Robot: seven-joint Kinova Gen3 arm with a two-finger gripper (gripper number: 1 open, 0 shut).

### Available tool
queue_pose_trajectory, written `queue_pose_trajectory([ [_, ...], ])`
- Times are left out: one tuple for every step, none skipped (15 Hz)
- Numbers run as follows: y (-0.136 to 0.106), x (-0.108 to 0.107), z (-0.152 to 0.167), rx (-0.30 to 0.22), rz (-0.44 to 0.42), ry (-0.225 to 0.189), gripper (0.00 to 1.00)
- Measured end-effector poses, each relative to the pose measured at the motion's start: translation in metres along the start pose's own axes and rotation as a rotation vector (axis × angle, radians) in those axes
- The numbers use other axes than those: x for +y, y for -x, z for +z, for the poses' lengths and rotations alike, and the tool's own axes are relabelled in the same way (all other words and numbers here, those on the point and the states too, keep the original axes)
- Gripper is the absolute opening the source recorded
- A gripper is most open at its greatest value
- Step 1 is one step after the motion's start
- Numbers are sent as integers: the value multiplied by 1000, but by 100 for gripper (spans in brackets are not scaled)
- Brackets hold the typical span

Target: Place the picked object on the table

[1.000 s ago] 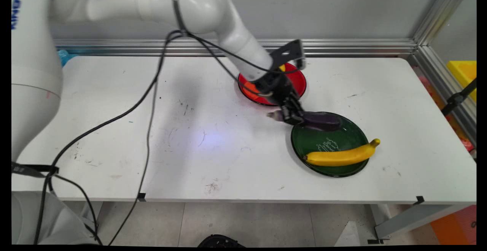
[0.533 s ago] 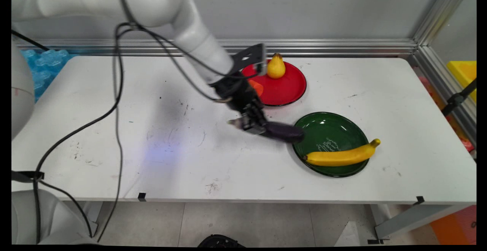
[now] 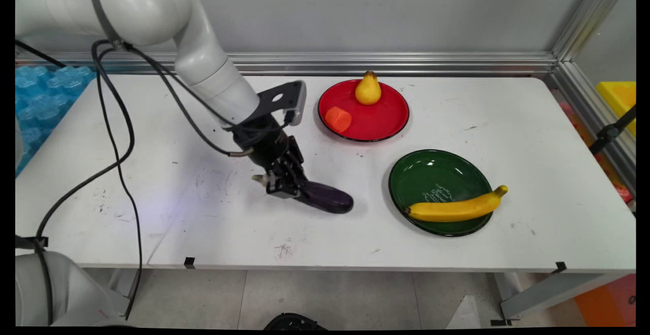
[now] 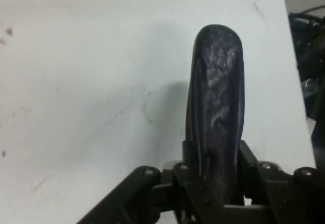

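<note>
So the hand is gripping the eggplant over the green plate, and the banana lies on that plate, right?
Not quite. The hand grips the eggplant over the bare white table, left of the green plate, as the main view shows. The banana does lie on that plate.

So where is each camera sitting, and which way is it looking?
Main view: sits still above the table's near side, looking down across the white table toward the wall; it shows the white arm and its cables.
Hand view: rides on the hand, looking along the end effector at the table; only the black linkage and fingers show.
Both views show the end effector shut on the eggplant, plus the bare tabletop around it.
</note>
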Motion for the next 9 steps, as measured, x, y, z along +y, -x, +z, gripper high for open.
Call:
queue_pose_trajectory([
  [5, 1, 4, -6, -1, -2, 0],
  [8, 1, 9, -10, -3, -1, 0],
  [12, 2, 15, -11, -5, 1, 0],
  [14, 2, 22, -10, -8, 4, 0],
  [15, 1, 27, -8, -10, 7, 0],
  [16, 1, 33, -3, -15, 10, 0],
  [17, 0, 38, 3, -20, 13, 0],
  [17, -1, 42, 9, -26, 14, 0],
  [18, -2, 46, 17, -33, 13, 0],
])
